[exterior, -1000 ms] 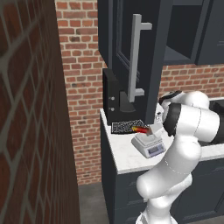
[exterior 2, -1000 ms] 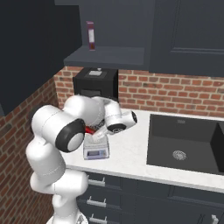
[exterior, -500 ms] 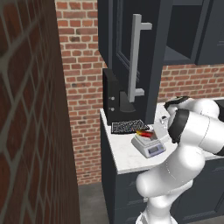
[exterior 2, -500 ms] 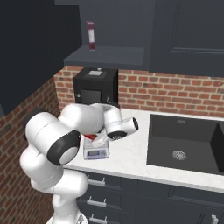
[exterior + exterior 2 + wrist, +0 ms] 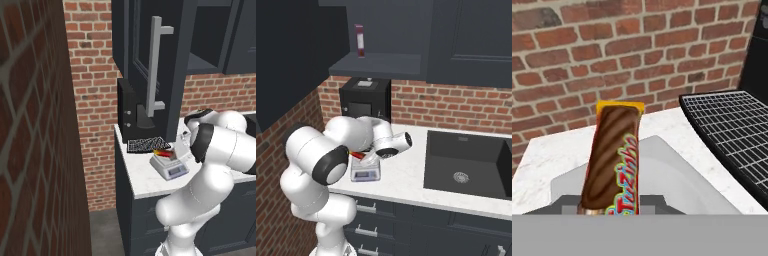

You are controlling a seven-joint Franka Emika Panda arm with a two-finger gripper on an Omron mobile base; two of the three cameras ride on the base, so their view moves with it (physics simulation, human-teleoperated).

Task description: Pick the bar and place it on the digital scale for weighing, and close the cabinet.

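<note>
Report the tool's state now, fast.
Tool: over the digital scale with the bar right in front of it; its fingertips are hidden, so open or shut cannot be told.

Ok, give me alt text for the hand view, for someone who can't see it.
A chocolate bar in a brown wrapper with red and yellow ends points away from the camera above the light-grey scale on a white counter. A black mesh mat lies to the right, with a brick wall behind.
</note>
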